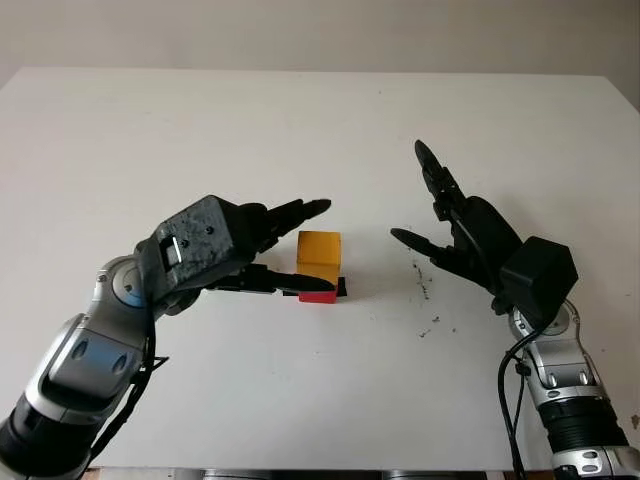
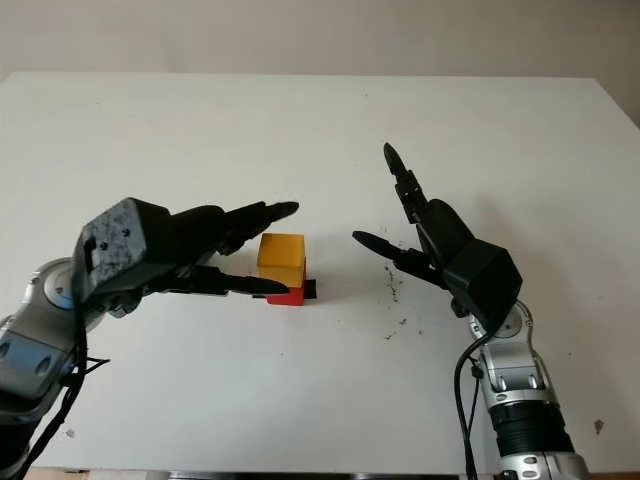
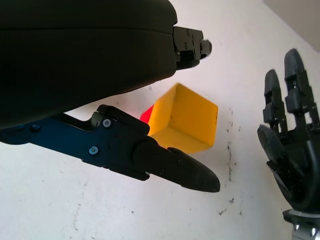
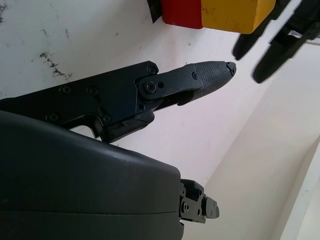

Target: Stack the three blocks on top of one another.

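Observation:
A yellow block [image 1: 319, 255] sits on a red block [image 1: 318, 295] at the middle of the white table. A black block [image 1: 342, 287] peeks out at table level beside the red one. My left hand [image 1: 314, 246] is open around the stack from the left. Its upper fingers [image 1: 300, 211] reach past the yellow block's top and its thumb [image 1: 285, 281] lies low by the red block. In the left wrist view the yellow block [image 3: 185, 117] stands free between them. My right hand [image 1: 408, 190] is open, held apart to the right of the stack.
The white table [image 1: 300, 130] stretches well beyond the stack to its far edge. Dark speckled marks [image 1: 425, 290] dot the surface between the stack and the right arm.

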Controlling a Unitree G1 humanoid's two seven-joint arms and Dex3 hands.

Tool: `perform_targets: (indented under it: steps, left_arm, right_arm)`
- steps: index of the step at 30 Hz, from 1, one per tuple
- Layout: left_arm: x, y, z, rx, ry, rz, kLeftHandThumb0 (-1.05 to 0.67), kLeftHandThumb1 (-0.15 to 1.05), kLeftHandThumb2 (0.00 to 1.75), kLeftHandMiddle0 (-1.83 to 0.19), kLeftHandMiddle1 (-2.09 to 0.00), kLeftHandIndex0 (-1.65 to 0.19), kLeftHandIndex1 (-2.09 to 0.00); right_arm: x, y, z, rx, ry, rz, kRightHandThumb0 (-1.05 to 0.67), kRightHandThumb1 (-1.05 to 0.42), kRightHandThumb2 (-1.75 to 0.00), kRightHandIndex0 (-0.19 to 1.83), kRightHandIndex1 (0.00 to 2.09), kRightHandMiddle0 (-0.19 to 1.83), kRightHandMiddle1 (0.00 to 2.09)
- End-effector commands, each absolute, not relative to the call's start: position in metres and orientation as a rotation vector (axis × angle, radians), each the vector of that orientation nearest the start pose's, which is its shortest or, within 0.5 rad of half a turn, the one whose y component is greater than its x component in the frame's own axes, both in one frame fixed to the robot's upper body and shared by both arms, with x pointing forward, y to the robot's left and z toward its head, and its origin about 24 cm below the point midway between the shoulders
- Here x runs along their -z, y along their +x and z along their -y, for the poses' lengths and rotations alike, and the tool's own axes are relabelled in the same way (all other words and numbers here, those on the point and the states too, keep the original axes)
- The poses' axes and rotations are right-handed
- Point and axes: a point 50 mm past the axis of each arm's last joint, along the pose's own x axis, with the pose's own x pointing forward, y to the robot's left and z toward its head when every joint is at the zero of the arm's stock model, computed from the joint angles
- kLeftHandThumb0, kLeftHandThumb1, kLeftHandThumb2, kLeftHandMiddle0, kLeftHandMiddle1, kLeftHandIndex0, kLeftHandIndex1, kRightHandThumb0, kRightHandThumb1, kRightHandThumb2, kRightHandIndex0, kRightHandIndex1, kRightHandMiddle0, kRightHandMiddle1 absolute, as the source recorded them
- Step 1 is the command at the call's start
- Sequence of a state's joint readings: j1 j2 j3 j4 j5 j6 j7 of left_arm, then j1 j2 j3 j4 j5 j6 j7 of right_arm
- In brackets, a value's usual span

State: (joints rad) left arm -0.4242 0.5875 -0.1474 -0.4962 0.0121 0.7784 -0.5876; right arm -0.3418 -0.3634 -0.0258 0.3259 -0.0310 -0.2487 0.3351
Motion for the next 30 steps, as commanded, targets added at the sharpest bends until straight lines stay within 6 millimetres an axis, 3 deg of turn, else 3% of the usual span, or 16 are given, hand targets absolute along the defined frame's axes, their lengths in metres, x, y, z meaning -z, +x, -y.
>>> perform_targets:
  steps: [1, 10, 15, 18, 21, 30]
  left_arm:
    - [-0.196, 0.273, -0.158, 0.572, 0.634, -0.012, -0.77, 0.95, 0.05, 0.19, 0.00, 0.19, 0.00]
    - [-0.245, 0.265, -0.193, 0.359, 0.486, 0.138, -0.87, 0.96, 0.06, 0.19, 0.00, 0.19, 0.00]
    - [-0.266, 0.261, -0.231, 0.095, 0.496, 0.204, -0.79, 0.98, 0.06, 0.19, 0.00, 0.11, -0.06]
    - [-0.270, 0.263, -0.249, -0.018, 0.668, 0.181, -0.80, 0.99, 0.06, 0.11, -0.05, -0.04, -0.12]
    - [-0.270, 0.266, -0.264, -0.061, 0.898, 0.132, -0.82, 0.92, 0.04, -0.04, -0.08, -0.16, -0.12]
    - [-0.266, 0.279, -0.282, 0.134, 1.270, 0.100, -0.74, 0.81, 0.04, 0.01, -0.03, -0.28, -0.07]
  right_arm:
    - [-0.099, 0.315, 0.198, -0.328, -0.421, 0.214, -0.69, -1.05, -0.13, -0.19, 0.04, -0.10, 0.05]
    - [-0.099, 0.315, 0.200, -0.335, -0.411, 0.216, -0.70, -1.05, -0.13, -0.19, 0.01, -0.11, 0.05]
    - [-0.100, 0.316, 0.201, -0.333, -0.429, 0.221, -0.67, -1.05, -0.13, -0.19, 0.01, -0.11, 0.05]
    - [-0.100, 0.317, 0.201, -0.336, -0.451, 0.225, -0.68, -1.05, -0.15, -0.19, 0.02, -0.11, 0.05]
    - [-0.101, 0.318, 0.202, -0.336, -0.460, 0.223, -0.68, -1.05, -0.15, -0.18, 0.03, -0.10, 0.06]
    - [-0.102, 0.318, 0.202, -0.334, -0.466, 0.214, -0.69, -1.05, -0.14, -0.18, 0.05, -0.10, 0.06]
